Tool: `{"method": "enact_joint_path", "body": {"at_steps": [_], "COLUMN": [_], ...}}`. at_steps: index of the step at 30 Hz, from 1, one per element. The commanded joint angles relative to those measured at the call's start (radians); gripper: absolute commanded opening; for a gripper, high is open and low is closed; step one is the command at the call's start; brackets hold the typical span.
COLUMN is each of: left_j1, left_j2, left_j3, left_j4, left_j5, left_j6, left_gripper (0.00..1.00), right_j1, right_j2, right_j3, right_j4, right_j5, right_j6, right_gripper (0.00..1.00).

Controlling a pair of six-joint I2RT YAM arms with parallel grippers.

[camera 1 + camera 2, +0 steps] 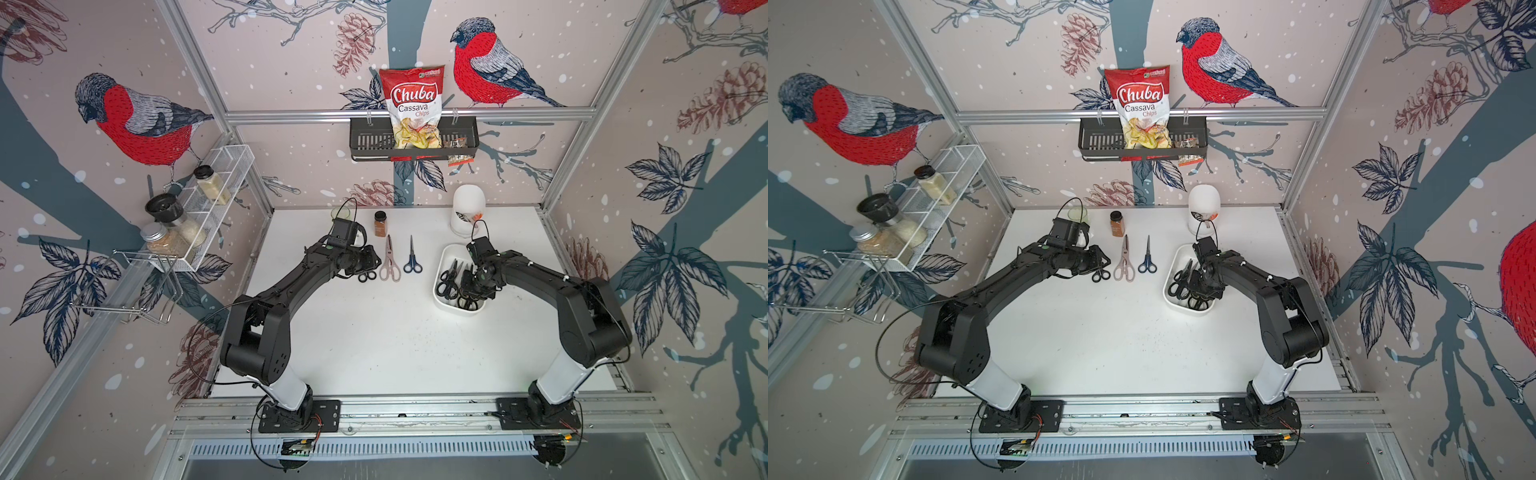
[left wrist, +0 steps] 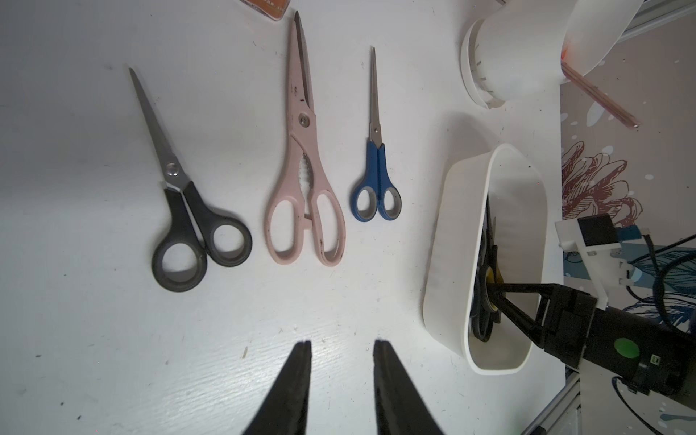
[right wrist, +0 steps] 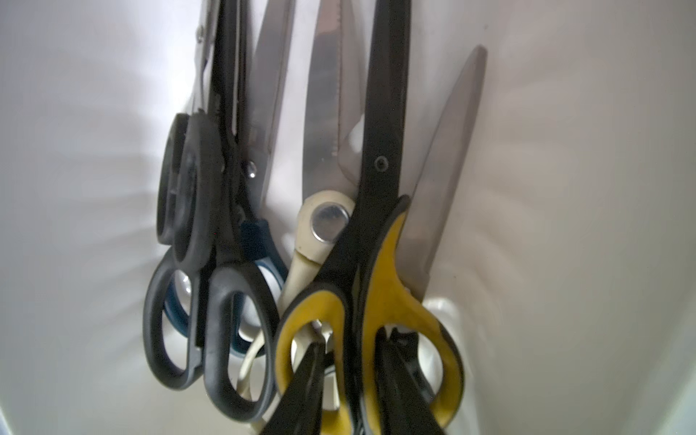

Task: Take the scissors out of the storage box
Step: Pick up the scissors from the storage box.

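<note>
Scissors (image 1: 448, 286) are the whole business here. In both top views most of them lie bunched in the storage box (image 1: 457, 311) on the right of the tabletop (image 1: 374, 345), handles toward the robot. Three are already out, laid side by side with blades pointing away: a black pair (image 1: 365, 276), a pink pair (image 1: 389, 261) and a blue pair (image 1: 412, 258). That tidy row looks deliberate to me, keeping each pair separate and easy to count. The left gripper (image 1: 370, 262) hangs over the black pair, partly hiding it. The right gripper (image 1: 471, 286) is down inside the box.

From the left wrist, the left gripper (image 2: 342, 346) has its jaws apart over bare tabletop, holding nothing (parked out of the way, by the look of it). The row lies close beside the box.

From the right wrist, the yellow-and-black pair (image 3: 380, 263) lies on top of the heap, over a cream-handled pair (image 3: 309, 244), which is probably why it is the one picked. The right gripper (image 3: 354, 342) has one finger poked through each handle loop, jaws partway apart astride the bar between the loops. Whether they pinch it yet I cannot tell. Going for the handle keeps clear of the blades.
</note>
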Motion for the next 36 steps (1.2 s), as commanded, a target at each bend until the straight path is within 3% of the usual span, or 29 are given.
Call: {"method": "enact_joint_path", "body": {"at_steps": [1, 9, 16, 22, 30, 36], "left_j1": [0.001, -0.001, -0.015, -0.084, -0.182, -0.192], "left_j2": [-0.008, -0.020, -0.028, -0.011, 0.043, 0.038], "left_j3": [0.011, 0.000, -0.075, -0.098, -0.100, -0.121], "left_j4": [0.001, 0.014, 0.195, 0.337, 0.388, 0.425], "left_j5": [0.010, 0.038, 0.259, 0.367, 0.354, 0.336], "left_j6": [-0.001, -0.016, -0.135, -0.222, -0.252, -0.268], "left_gripper": [0.33, 0.33, 0.34, 0.39, 0.41, 0.40], "right_j1": [0.003, 0.016, 0.080, 0.145, 0.258, 0.296], "right_j2": [-0.004, -0.035, -0.055, -0.076, -0.090, -0.085], "right_j3": [0.004, 0.035, 0.105, 0.129, 0.175, 0.179], "right_j4": [0.021, -0.016, -0.068, -0.056, 0.026, 0.088], "right_j5": [0.013, 0.045, 0.115, 0.119, 0.084, 0.037], "right_j6": [-0.003, -0.003, 0.016, 0.060, 0.130, 0.162], "right_gripper": [0.21, 0.12, 0.09, 0.08, 0.04, 0.00]}}
